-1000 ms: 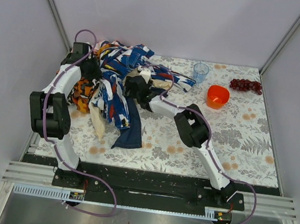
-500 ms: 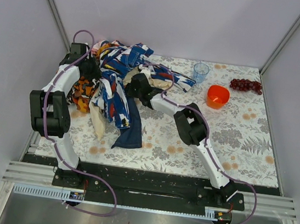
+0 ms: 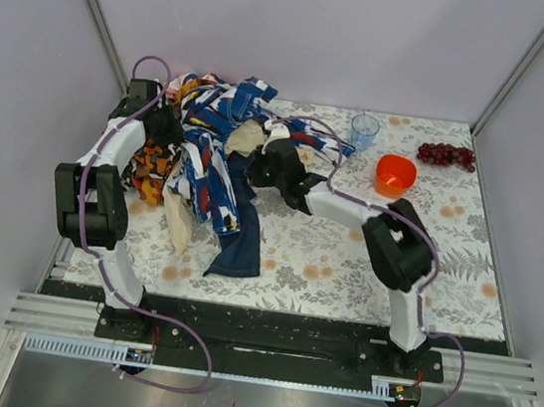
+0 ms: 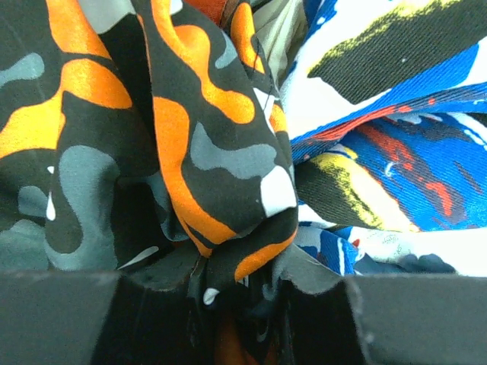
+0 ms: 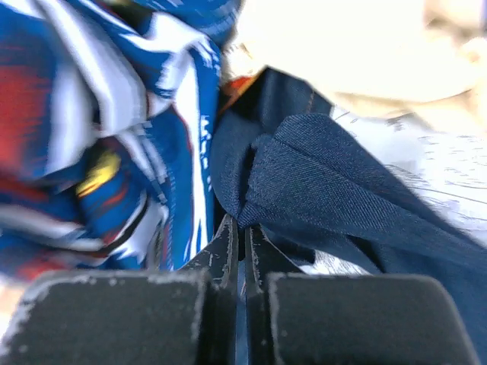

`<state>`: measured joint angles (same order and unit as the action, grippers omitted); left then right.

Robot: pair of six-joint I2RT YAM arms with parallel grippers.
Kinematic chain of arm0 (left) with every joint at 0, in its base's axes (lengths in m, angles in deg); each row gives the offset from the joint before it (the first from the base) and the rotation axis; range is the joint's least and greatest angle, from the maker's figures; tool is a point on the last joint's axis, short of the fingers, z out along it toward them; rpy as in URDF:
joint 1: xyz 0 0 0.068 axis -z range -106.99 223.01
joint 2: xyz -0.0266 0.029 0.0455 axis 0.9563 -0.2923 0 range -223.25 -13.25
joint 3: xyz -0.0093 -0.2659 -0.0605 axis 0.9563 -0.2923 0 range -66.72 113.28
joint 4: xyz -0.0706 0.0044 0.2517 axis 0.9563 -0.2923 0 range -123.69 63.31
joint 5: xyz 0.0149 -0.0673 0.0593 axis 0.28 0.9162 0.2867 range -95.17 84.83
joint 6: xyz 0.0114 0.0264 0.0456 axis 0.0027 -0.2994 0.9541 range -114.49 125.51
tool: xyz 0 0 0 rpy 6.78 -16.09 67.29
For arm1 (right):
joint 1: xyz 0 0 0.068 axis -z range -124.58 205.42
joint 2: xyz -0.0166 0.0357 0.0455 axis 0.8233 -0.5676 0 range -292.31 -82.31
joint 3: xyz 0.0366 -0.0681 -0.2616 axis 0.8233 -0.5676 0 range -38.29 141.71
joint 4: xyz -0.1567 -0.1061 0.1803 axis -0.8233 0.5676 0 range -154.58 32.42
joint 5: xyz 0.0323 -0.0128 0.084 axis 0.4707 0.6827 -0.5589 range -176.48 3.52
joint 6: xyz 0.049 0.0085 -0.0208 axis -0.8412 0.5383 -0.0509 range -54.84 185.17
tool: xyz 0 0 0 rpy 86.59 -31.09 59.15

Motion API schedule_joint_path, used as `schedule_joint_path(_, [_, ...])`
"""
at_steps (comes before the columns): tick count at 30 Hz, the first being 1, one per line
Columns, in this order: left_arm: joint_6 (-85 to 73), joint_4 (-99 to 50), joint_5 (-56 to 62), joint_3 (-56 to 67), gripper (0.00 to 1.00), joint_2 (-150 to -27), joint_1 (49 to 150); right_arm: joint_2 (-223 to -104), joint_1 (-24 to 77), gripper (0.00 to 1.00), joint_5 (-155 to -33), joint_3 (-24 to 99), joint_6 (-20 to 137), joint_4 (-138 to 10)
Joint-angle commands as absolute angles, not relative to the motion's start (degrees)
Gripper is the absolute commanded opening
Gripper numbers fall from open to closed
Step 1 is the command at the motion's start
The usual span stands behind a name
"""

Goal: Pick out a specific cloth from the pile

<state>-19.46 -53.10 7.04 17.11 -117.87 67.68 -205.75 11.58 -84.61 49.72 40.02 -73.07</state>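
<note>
The cloth (image 3: 237,244) trailed from the pile (image 3: 205,140) onto the worktop (image 3: 447,247) in the top view, the right gripper (image 3: 259,169) at its upper end; the left wrist view showed the left gripper (image 4: 236,296) seemingly clamped on the camouflage cloth (image 4: 190,152); the right wrist view showed the right gripper pinched onto a navy fold beside the blue-and-white print (image 5: 114,144).

Cloth (image 3: 238,249) under pile (image 3: 213,156), bowl (image 3: 394,174) to R.

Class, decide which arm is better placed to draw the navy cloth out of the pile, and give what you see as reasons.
Right. The right claw is shut on a fold of the navy cloth. The left claw sits in the orange camouflage cloth, away from the navy.
</note>
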Motion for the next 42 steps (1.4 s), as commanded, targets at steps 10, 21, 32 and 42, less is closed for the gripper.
schedule_joint_path(10, [-21.1,-51.5,-2.7,16.9,0.00,-121.2,66.2,-155.1,11.6,0.00,-79.5,34.3,57.8,-72.3])
schedule_joint_path(21, [-22.1,-53.0,-4.4,17.8,0.00,-122.1,66.2,-138.4,11.6,0.00,-73.8,51.2,67.6,-56.4])
schedule_joint_path(32, [-24.5,-56.2,-10.9,18.9,0.00,-122.2,66.2,-138.7,11.6,0.00,-73.6,71.0,69.7,-46.8])
schedule_joint_path(42, [-24.5,-57.3,-10.8,19.3,0.13,-122.6,66.2,-145.2,11.6,0.00,-78.6,85.4,68.9,-38.7])
